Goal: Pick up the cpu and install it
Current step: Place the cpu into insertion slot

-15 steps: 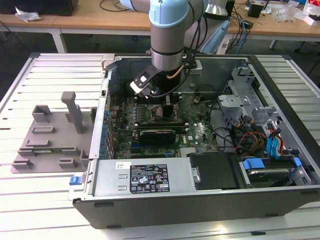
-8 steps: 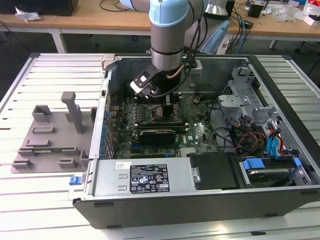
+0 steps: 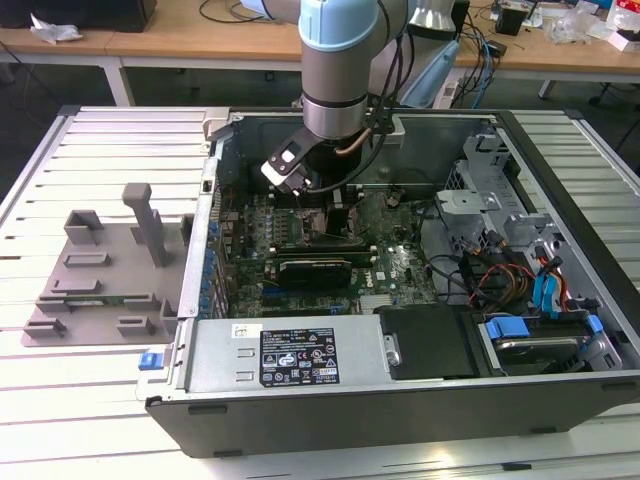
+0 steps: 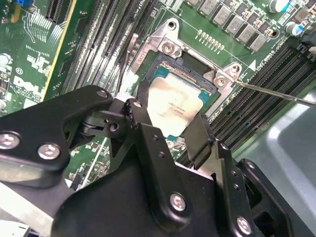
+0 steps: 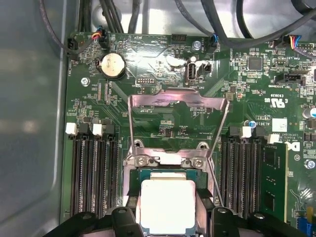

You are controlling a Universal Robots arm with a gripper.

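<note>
"Five entries, read from the exterior view's left, each placed by the socket. Ready?"

"Go on."

"One: grey tray (image 3: 100, 270) with upright blocks, well apart from the socket, outside the case (image 3: 205, 250). Two: arm (image 3: 340, 70), reaching down into the case, straight above the socket. Three: gripper (image 4: 169, 126), low over the socket (image 4: 170, 47), fingers (image 4: 200, 136) set against two opposite edges of the cpu (image 5: 168, 205), pinching it."

"And the cpu itself?"

"Silver top up, inside the socket's frame, at or just above its seat. Which of the two, I cannot tell. Four: bracket (image 5: 177, 103), hinged at the socket's edge and standing open, with its thin lever (image 4: 276, 91) swung out beside the socket. Five: bundle of cables (image 3: 500, 280), well apart from the socket toward the exterior view's right."

"Hazards?"

"Three, by my judgement. First, a cpu slightly turned or tilted against the frame would rest askew on the contacts and bend them if pushed. Second, an uneven release, with one finger dragging an edge, could lift a corner out of the seat. Third, the bracket stands open just beside the gripper, and a knock could drop it onto the fingers or the cpu."
</note>
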